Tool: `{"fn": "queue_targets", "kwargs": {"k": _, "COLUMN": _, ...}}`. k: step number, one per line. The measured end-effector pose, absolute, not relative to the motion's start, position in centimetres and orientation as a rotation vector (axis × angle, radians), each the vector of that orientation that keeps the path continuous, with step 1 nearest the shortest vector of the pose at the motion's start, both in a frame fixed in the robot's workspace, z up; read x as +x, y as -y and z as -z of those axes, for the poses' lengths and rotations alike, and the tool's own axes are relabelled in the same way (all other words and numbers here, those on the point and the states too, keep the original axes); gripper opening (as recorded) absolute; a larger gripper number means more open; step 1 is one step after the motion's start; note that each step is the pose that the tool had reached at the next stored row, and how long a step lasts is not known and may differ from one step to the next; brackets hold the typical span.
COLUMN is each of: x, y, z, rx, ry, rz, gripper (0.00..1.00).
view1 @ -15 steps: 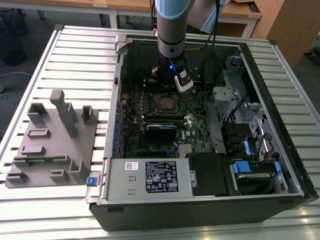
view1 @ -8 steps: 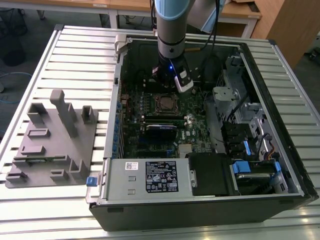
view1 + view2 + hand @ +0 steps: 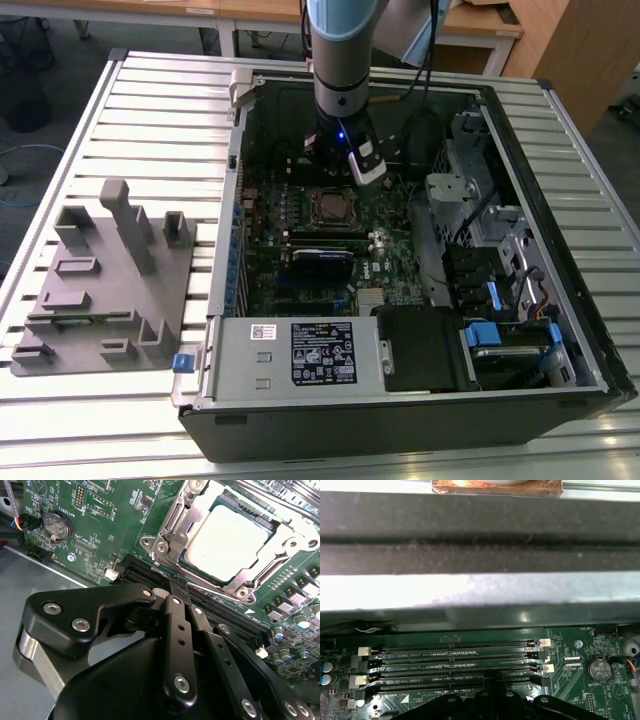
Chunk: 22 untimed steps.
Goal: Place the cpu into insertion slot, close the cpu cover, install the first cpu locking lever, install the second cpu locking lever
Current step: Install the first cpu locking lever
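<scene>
In the second wrist view the cpu [image 3: 234,539] lies flat in the insertion slot, its pale metal top showing through the window of the cpu cover [image 3: 171,519], which is folded down over it. A thin metal locking lever [image 3: 216,592] runs along the socket's near edge. My gripper [image 3: 174,586] is shut, and its black fingertips are beside the socket's near edge, partway along that lever. In the exterior view the gripper [image 3: 340,165] hangs just behind the insertion slot [image 3: 330,207] inside the open computer case. The first wrist view has the fingertips [image 3: 492,681] over the long memory slots [image 3: 455,656].
The case's metal walls [image 3: 235,200] surround the green motherboard [image 3: 390,270]. A black card [image 3: 322,257] stands in front of the socket, with drive bays and cables [image 3: 500,270] on the exterior view's right. A grey fixture block [image 3: 105,275] sits outside on the slatted table.
</scene>
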<state>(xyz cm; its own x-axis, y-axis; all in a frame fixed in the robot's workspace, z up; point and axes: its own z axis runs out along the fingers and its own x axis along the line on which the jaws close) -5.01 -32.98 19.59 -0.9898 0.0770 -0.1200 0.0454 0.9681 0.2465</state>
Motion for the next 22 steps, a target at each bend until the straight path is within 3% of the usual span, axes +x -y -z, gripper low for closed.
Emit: {"fn": "queue_targets", "kwargs": {"k": 22, "x": -5.28, "y": 32.61, "z": -19.42, "rx": 0.105, "ry": -2.977, "rz": -0.372, "gripper": 0.1}}
